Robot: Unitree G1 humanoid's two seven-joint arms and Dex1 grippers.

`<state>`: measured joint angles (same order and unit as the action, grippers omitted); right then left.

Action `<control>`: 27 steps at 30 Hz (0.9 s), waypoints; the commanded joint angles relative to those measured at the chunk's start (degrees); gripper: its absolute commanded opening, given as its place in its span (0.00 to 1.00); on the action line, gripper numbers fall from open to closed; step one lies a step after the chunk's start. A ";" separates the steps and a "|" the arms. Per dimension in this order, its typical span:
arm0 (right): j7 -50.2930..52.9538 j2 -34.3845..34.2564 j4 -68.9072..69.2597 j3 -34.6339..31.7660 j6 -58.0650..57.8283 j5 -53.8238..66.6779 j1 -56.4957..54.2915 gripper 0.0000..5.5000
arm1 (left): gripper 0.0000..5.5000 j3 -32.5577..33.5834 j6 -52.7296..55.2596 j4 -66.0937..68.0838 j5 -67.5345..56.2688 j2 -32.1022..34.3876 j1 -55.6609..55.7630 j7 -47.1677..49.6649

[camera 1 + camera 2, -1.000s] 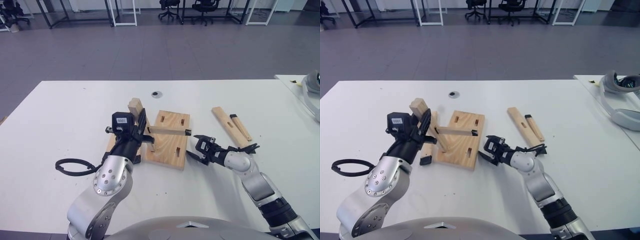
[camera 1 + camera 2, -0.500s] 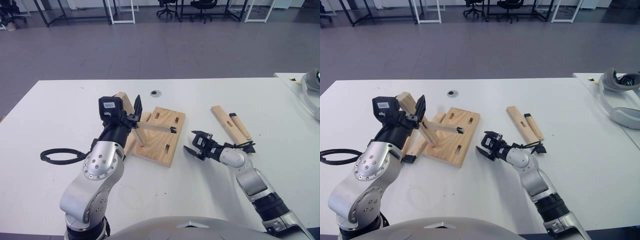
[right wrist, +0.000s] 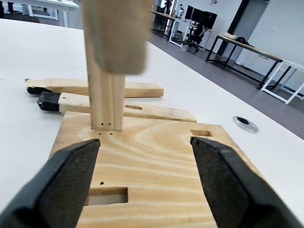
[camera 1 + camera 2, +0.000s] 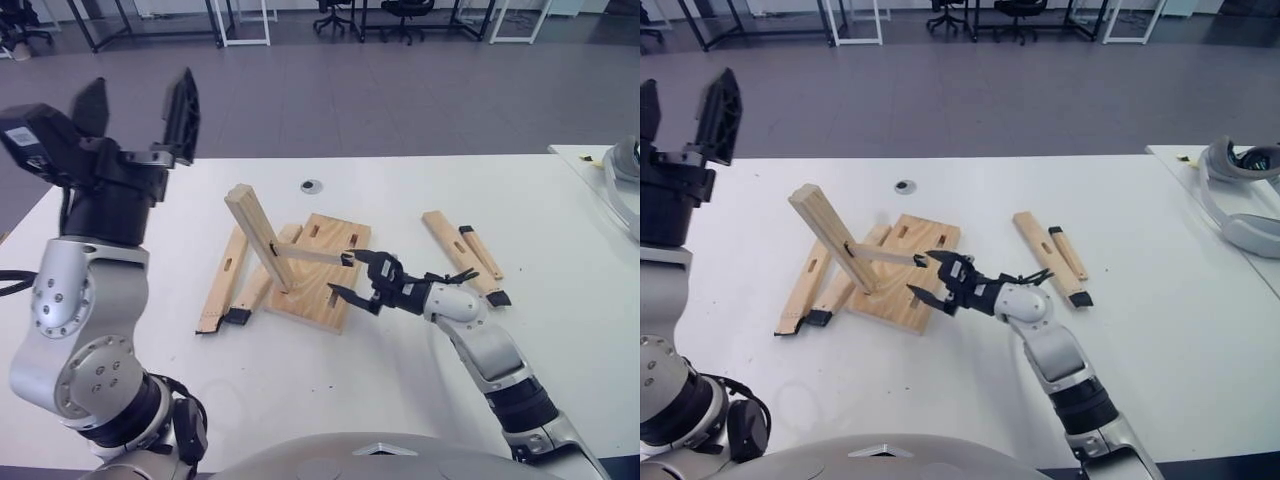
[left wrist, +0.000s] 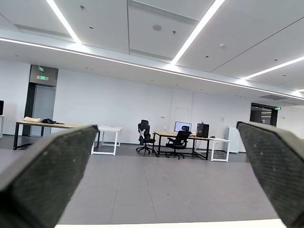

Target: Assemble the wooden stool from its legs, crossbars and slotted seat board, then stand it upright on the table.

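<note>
The left gripper (image 4: 140,88) is up high, fingers spread wide, holding nothing; the right gripper (image 4: 348,273) is spread open at the edge of the slotted seat board (image 4: 316,292), which lies on the white table (image 4: 400,200) with one tilted leg (image 4: 258,232) standing on it.

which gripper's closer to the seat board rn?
Right. The right gripper hovers open at the seat board's right edge; the left gripper is open, held high, far off to its left.

Bright, even light from ceiling strips (image 5: 194,29) casts only soft, faint shadows on the white table (image 4: 400,190).
</note>
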<state>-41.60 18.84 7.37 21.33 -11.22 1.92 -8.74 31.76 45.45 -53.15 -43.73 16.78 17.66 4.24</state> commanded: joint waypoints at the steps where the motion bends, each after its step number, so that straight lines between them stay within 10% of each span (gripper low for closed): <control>1: -2.66 -0.69 -3.42 4.85 -3.63 -2.26 -4.07 0.65 | 0.98 3.93 -2.74 4.26 -0.14 3.12 -1.59 -0.22; 18: -12.08 18.32 -16.62 4.07 -13.22 -6.32 -8.38 0.65 | 0.98 3.31 -12.68 10.87 5.48 5.42 -11.87 -2.54; 27: -15.74 16.73 -15.41 -0.90 -7.61 1.22 -8.46 0.65 | 0.98 -19.51 -0.30 13.21 7.53 4.89 -26.41 -7.44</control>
<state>-55.19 35.49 -7.49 18.68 -17.98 3.37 -20.95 15.26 42.00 -40.65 -35.25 22.00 -7.81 -2.00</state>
